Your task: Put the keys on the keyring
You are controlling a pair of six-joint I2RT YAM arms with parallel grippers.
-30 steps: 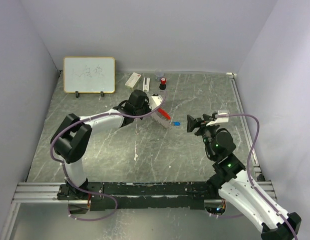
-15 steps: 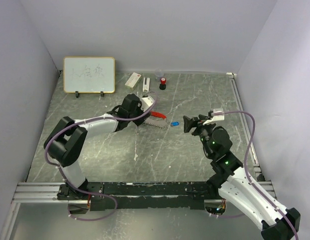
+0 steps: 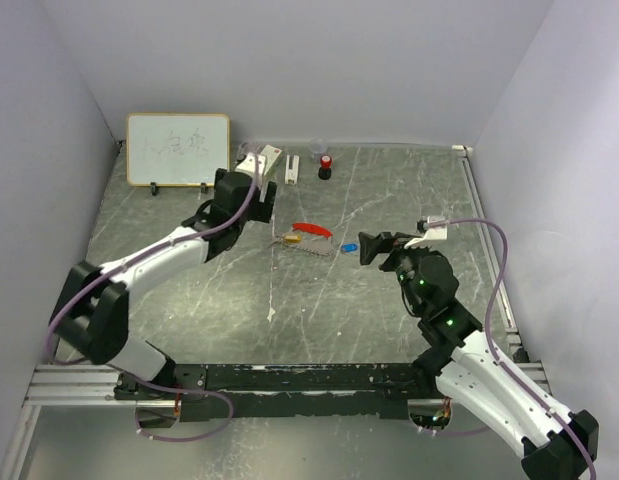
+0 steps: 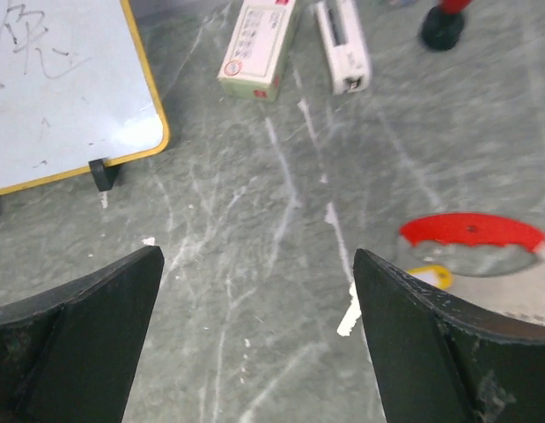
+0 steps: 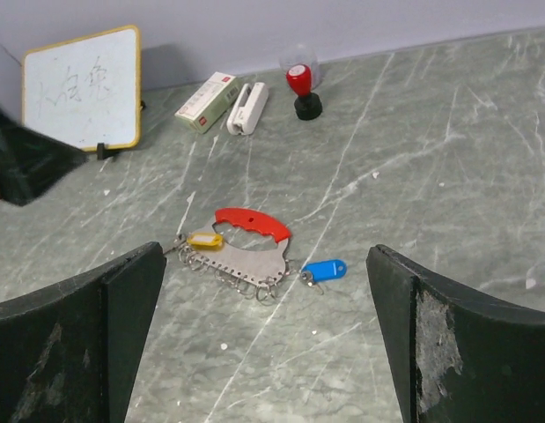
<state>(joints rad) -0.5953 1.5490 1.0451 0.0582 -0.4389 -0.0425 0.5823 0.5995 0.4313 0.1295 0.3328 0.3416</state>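
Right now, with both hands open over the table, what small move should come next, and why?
Probably lower the right hand onto the blue key. It lies just off the right end of the keyring, between that hand's open fingers, and I can't tell whether it's hooked on. The yellow-tagged key lies at the keyring's other end, and the left hand is open and empty.

Keyring (image 5: 251, 231) well apart from box (image 5: 208, 102)

I see the keyring (image 5: 251, 236) lying on the table (image 5: 430, 176), one key (image 5: 204, 239) at its left end, the other key (image 5: 323, 270) just off its right, and behind them at the back a whiteboard (image 5: 83, 88), box (image 5: 207, 101) and stamp (image 5: 302, 91), left to right.
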